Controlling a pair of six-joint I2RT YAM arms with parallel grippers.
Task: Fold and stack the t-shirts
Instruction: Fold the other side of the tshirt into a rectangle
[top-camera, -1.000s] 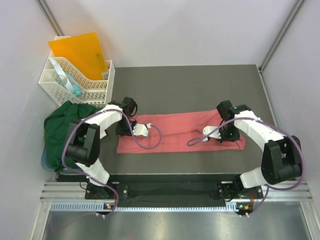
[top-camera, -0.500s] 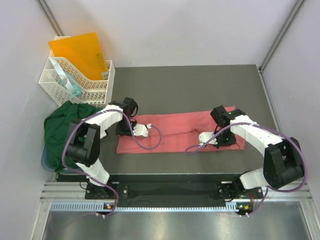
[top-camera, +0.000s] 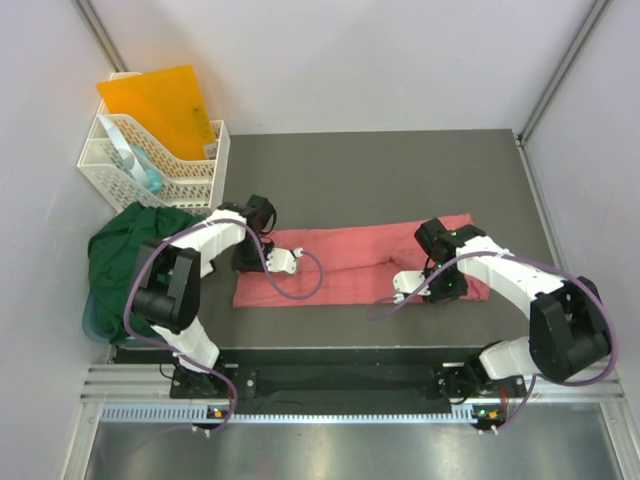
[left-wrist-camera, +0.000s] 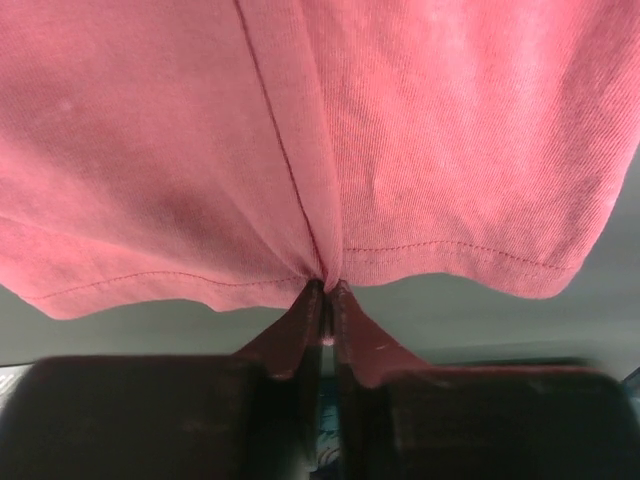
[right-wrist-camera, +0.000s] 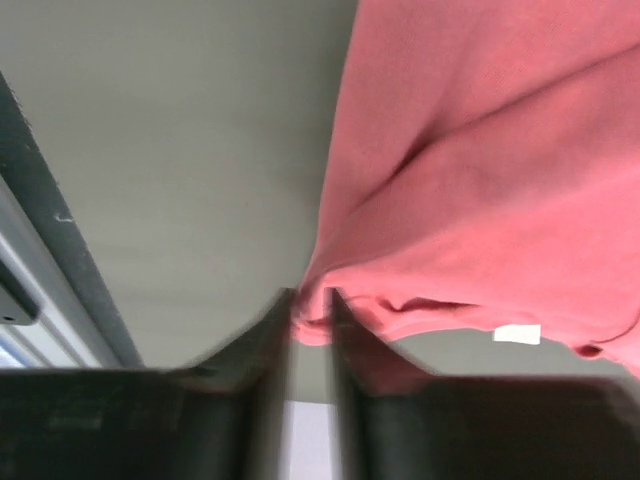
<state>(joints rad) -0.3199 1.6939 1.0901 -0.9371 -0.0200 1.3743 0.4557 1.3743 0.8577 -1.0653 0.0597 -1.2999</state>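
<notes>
Top external view: the salmon-pink shirt (top-camera: 350, 262) lies spread flat in a long band across the dark table (top-camera: 380, 180), to the right of the white basket (top-camera: 190, 185) and nearer the arms than it. The shirt's one end reaches almost below the basket's right corner, and its other end lies well away from the basket. The dark green shirt (top-camera: 125, 245) sits in a loose heap directly in front of the basket, on the side toward the arms, at the table's edge and apart from the pink one. An orange folder (top-camera: 160, 100) stands in the basket, leaning against its back.

Left wrist view: the left gripper (left-wrist-camera: 323, 300) works at the end of the pink shirt closer to the basket. Its two fingers are pressed almost together, and the stitched hem of the shirt is drawn to a point and pinched between their tips. Bare table shows under the hem on both sides.

Right wrist view: the right gripper (right-wrist-camera: 310, 300) is at the shirt's end far from the basket. Its fingers are blurred and stand a narrow slit apart, with a bunched fold of the pink cloth caught between the tips. A small white label (right-wrist-camera: 517, 334) shows on the cloth just beside that fold, on the side away from the arms.
</notes>
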